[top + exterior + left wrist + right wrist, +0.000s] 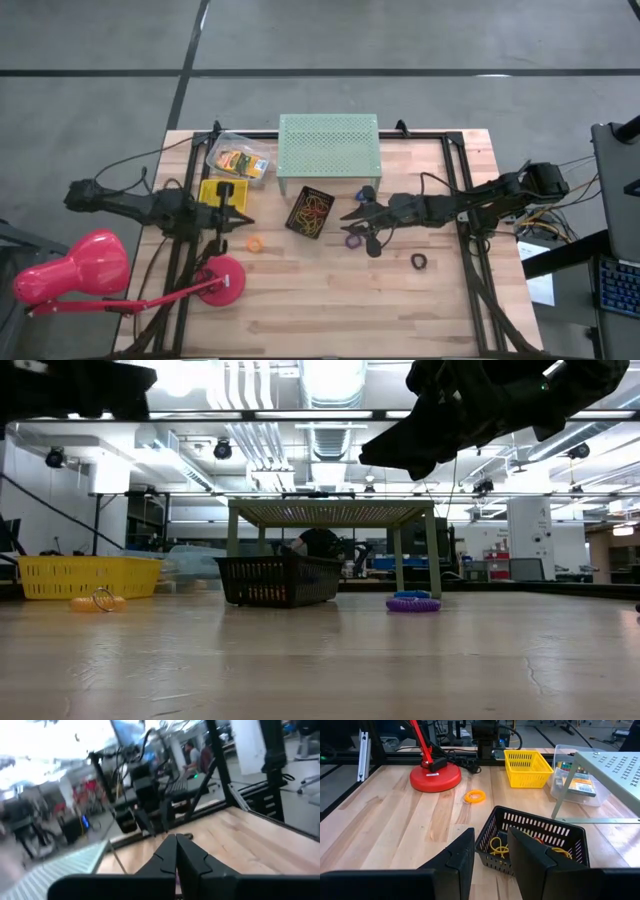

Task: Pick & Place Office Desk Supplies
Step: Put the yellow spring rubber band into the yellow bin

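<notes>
– Right claw [352,213]? 
– Spread, held above the wooden surface [330,290] beside the black mesh basket [309,212] where yellow rubber bands [501,847] are kept.
– Left claw [243,222]? 
– Pressed together, near the orange band [254,243].

Rubber bands [506,846] in basket [568,836]

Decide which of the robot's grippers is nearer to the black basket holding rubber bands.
The right. The right gripper hangs just beside the black basket, fingers open toward it. The left gripper, fingers shut, sits farther off on the basket's other side, by the yellow basket.
</notes>
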